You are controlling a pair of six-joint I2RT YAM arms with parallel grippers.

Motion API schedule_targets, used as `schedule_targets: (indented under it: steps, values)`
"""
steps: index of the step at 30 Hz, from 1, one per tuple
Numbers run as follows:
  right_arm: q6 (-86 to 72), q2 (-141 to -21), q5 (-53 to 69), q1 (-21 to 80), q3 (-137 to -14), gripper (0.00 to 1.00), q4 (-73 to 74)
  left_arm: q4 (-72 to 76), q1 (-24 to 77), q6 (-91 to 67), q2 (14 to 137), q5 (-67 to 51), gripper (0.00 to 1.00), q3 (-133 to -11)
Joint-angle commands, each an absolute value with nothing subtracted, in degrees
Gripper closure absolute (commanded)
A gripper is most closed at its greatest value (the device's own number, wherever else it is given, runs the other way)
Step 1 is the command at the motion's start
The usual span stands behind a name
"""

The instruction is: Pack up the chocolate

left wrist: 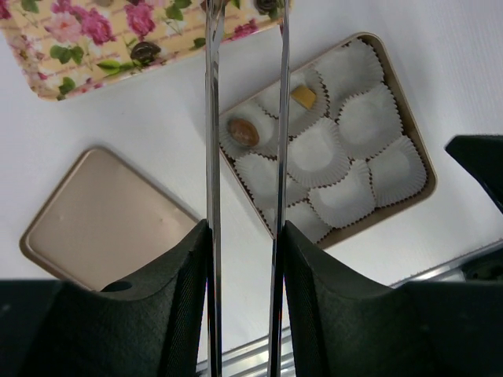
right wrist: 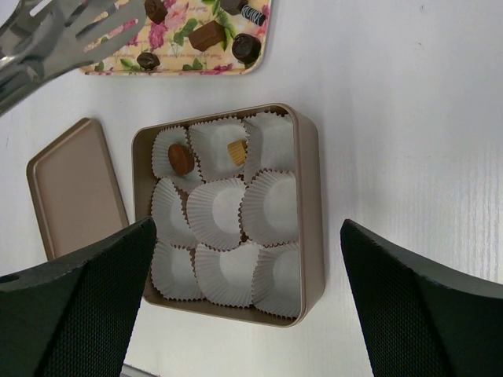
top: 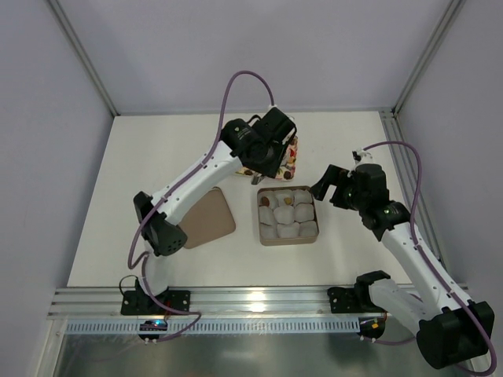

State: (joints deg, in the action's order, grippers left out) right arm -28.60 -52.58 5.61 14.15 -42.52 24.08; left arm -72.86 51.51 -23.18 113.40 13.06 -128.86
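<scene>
Tabletop (top: 157, 157) — chocolate (left wrist: 145, 52) below left hand (left wrist: 245, 229) (tongs (left wrist: 212, 157))

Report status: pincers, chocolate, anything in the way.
Left pincer shut on tongs, over floral tray. Right pincer open above tin. Two chocolates in cups, more on tray. Lid off, nothing blocking.

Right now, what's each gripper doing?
Left gripper: closed on metal tongs.
Right gripper: open, holding nothing.

Brown chocolate (right wrist: 181, 159), tan chocolate (right wrist: 236, 151) in paper cups (right wrist: 216, 212), dark chocolates (right wrist: 207, 35) on tray (right wrist: 181, 55).
</scene>
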Motion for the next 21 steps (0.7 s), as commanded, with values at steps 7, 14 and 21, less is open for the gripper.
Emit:
schedule_targets:
  steps: [7, 14, 21]
  values:
    - [-27.3, -53.8, 4.8, 14.3, -44.3, 0.01, 22.7, -72.4, 46.1, -18.1, 120.1, 11.4, 0.57, -132.0]
    - [-27.3, -54.5, 4.9, 14.4, -44.2, 0.01, 22.4, -70.4, 44.6, -15.6, 123.0, 10.1, 0.57, -132.1]
    - [-27.1, -55.0, 4.8, 14.4, -43.9, 0.01, 22.1, -69.0, 44.5, -13.8, 124.9, 8.5, 0.57, -131.6]
